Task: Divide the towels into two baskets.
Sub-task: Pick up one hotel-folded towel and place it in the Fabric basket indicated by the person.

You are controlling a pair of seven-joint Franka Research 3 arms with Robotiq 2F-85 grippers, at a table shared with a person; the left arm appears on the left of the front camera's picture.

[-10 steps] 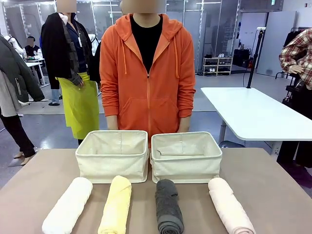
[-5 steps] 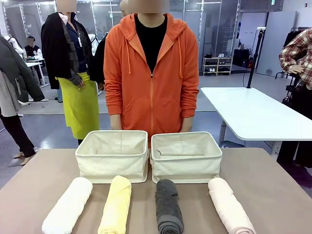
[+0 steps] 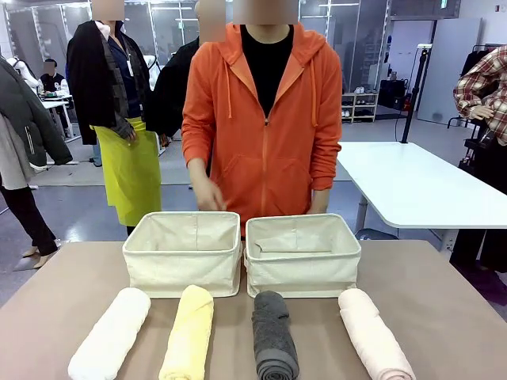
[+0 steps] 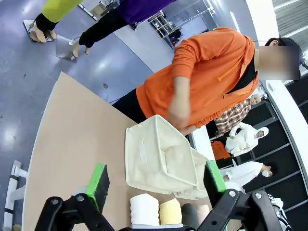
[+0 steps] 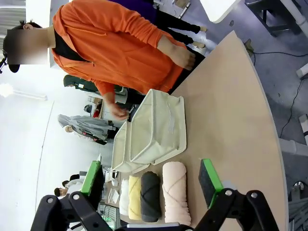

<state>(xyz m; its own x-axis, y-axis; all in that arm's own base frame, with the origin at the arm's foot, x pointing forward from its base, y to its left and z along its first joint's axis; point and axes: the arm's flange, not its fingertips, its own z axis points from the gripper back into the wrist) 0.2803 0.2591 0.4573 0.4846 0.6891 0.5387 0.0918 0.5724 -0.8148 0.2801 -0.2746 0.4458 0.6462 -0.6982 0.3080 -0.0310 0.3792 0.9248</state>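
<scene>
On the front view I see two cream canvas baskets just beside each other on the bench: the left basket and the right basket. Nearer me, four rolled towels lie in a row, none touching: white towel, yellow towel, dark grey towel, pink towel. A person in an orange hoodie stands behind the baskets, with one hand raised over the left basket's far rim.

On the left wrist view, my left tool stands wide and empty above the bench, towel ends and baskets ahead.

On the right wrist view, my right tool is also wide and empty, and the pink towel lies nearest.
</scene>
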